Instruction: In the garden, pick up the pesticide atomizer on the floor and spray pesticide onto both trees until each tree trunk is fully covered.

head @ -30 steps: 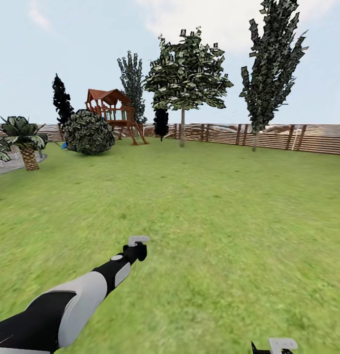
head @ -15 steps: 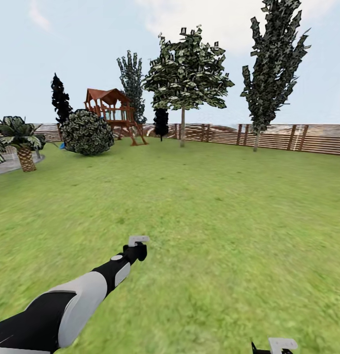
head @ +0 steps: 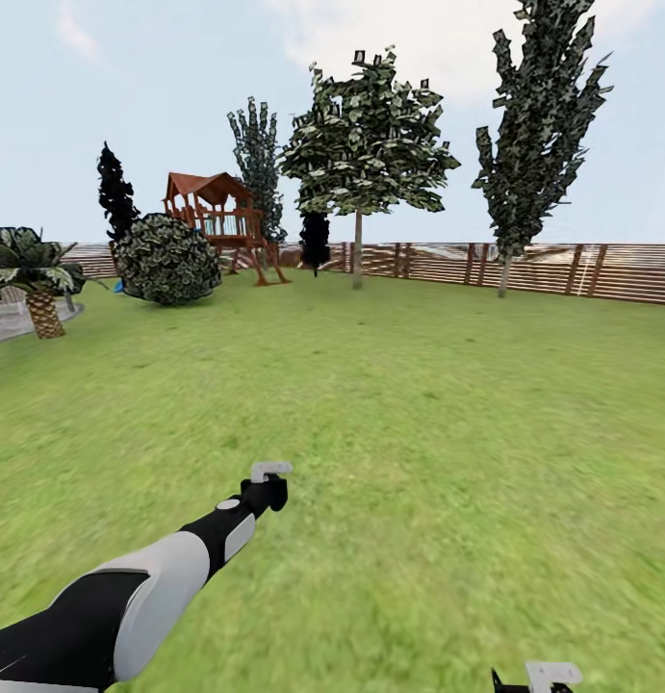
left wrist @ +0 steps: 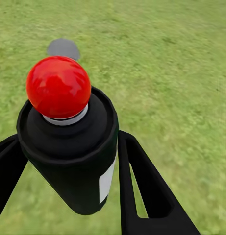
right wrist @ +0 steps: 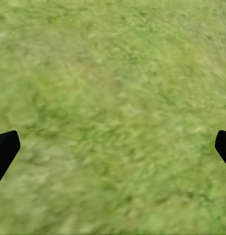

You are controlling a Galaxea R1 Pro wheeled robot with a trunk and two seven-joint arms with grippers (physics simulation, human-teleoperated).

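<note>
The pesticide atomizer is a black bottle with a red ball top and a white label. My left gripper is shut on it, one black finger on each side. In the head view the left arm reaches forward low over the lawn, the left gripper at its end. The right gripper sits at the picture's lower edge. Its two fingertips stand wide apart over bare grass, so the right gripper is open. Far ahead by the fence stand a broad leafy tree on a thin grey trunk and a taller narrow tree.
A brown slat fence closes the far side of the lawn. At the far left are a wooden play tower, a round bush, dark conifers and a palm-like plant. Open grass lies between me and them.
The whole head view has shifted a little, with the palm and bush sliding leftward, so the camera has moved. Both arms keep their pose and the left gripper still holds the atomizer.
</note>
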